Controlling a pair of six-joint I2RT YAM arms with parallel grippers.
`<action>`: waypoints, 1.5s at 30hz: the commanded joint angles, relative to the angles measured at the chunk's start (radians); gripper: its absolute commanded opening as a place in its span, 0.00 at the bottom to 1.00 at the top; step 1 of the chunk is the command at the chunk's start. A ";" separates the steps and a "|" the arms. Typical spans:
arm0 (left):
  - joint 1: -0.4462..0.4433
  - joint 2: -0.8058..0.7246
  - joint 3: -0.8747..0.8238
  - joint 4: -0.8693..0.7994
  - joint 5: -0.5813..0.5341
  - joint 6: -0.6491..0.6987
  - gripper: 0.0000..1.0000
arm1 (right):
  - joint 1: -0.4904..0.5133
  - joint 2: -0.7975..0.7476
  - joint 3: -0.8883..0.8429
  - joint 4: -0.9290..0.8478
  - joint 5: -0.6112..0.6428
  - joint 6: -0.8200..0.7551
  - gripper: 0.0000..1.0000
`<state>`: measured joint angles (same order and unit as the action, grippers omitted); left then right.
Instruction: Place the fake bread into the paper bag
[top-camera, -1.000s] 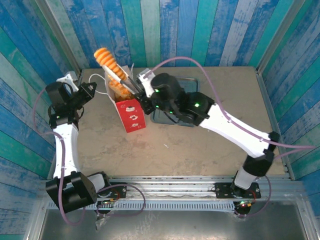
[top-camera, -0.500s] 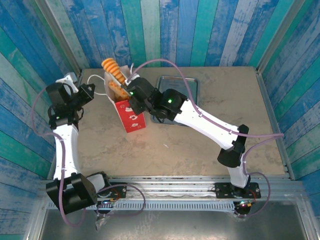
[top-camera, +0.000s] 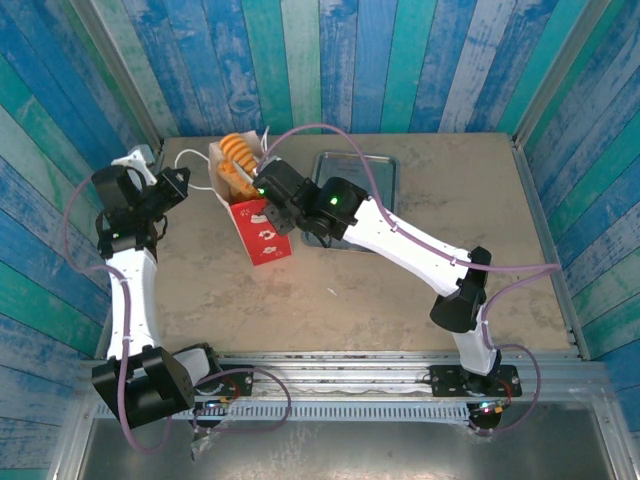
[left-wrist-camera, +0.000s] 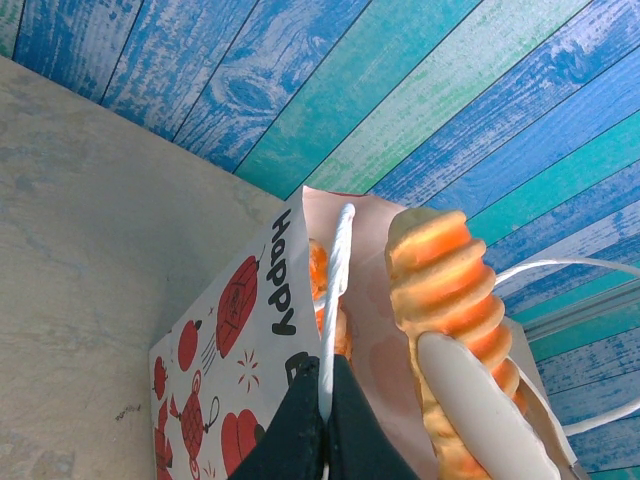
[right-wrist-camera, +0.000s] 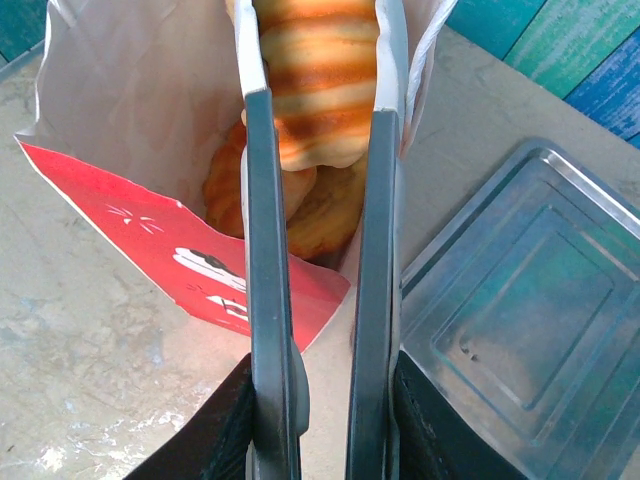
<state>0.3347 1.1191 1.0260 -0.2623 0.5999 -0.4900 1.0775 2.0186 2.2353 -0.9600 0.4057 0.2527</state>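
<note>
Ridged loaf (right-wrist-camera: 315, 130) stands on end in the mouth of the paper bag (top-camera: 262, 232), lower end inside, top poking above the rim. More pastries (right-wrist-camera: 300, 215) lie under it in the bag. Right hand (right-wrist-camera: 318, 60) grips the loaf, one finger each side. Left hand (left-wrist-camera: 322, 390) is pinched tight on the bag's white cord handle (left-wrist-camera: 338, 270). Grey tray (top-camera: 378, 168) sits just beside the bag on the worktop (top-camera: 400, 290).

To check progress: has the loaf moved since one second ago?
Yes: the loaf has come down and right, into the mouth of the bag.
</note>
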 joint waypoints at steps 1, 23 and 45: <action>0.002 -0.034 0.007 0.011 -0.012 0.012 0.00 | -0.005 -0.039 -0.001 -0.003 0.034 0.017 0.21; 0.003 -0.030 0.010 0.020 0.014 0.002 0.00 | -0.010 -0.041 0.032 -0.020 0.048 0.013 0.44; 0.003 0.029 0.171 -0.003 0.063 0.004 0.70 | -0.018 -0.269 0.103 0.082 0.001 -0.072 0.43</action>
<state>0.3347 1.1362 1.1496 -0.2584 0.6498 -0.5121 1.0672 1.8496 2.3516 -0.9340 0.3687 0.2001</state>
